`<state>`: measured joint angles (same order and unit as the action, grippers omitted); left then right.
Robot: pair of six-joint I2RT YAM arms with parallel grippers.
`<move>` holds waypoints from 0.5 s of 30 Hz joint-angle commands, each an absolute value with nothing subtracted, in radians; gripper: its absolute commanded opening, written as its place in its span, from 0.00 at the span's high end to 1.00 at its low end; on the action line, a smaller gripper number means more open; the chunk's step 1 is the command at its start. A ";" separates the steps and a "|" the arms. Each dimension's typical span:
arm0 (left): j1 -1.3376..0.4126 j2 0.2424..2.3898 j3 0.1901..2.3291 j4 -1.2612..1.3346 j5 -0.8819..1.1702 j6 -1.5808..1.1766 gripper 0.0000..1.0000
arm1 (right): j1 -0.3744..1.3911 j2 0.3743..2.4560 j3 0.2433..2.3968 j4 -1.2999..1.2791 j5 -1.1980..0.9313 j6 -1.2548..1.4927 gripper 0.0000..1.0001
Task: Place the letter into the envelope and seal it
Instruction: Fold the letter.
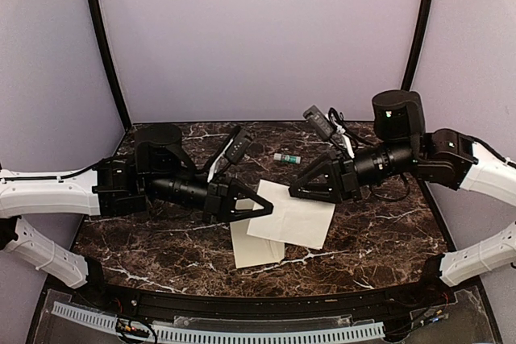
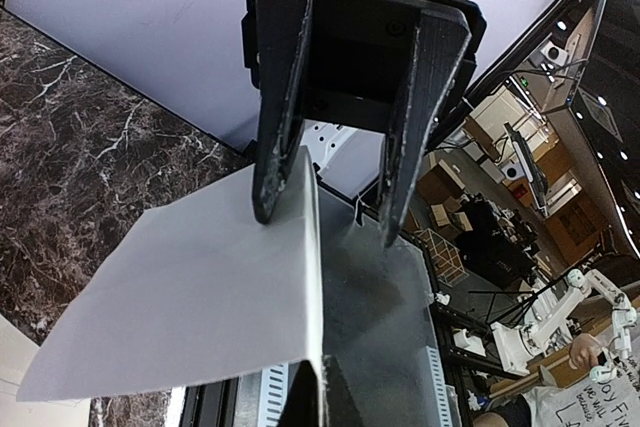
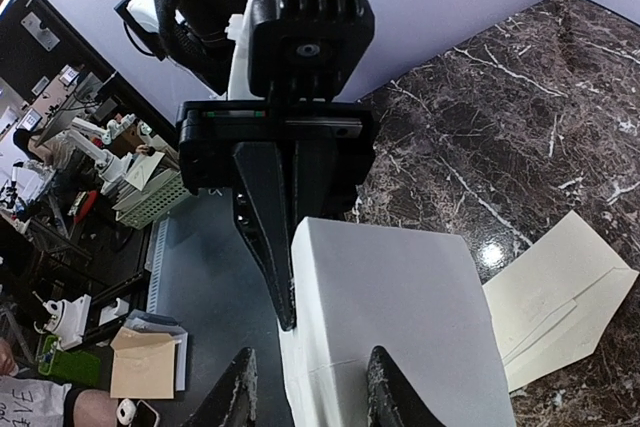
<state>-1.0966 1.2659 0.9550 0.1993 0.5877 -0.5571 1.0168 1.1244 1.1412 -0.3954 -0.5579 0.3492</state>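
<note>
Over table (image 1: 379, 235): letter (image 1: 294, 217) | left pincer (image 1: 268, 209) clamps edge | glue stick (image 1: 286, 158) label illegible

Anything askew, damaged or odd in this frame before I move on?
Nothing damaged or spilled. The letter is held off the table, the left claw pinching one corner and the right claw open around another edge. The envelope lies slightly skewed, partly beneath it.

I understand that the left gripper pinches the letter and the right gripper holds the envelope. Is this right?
Not quite: the right gripper straddles the letter too, jaws open; the envelope lies free on the table, as the top external view shows. The left gripper does pinch the letter.
</note>
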 commanded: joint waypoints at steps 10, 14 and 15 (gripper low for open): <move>-1.090 1.309 1.029 0.173 0.659 -0.534 1.00 | 1.027 1.137 1.123 -0.349 -0.626 0.353 0.85; -1.088 1.308 1.025 0.168 0.646 -0.528 1.00 | 1.027 1.135 1.123 -0.347 -0.618 0.356 0.93; -1.089 1.307 1.022 0.168 0.645 -0.529 1.00 | 1.027 1.135 1.120 -0.347 -0.615 0.357 0.96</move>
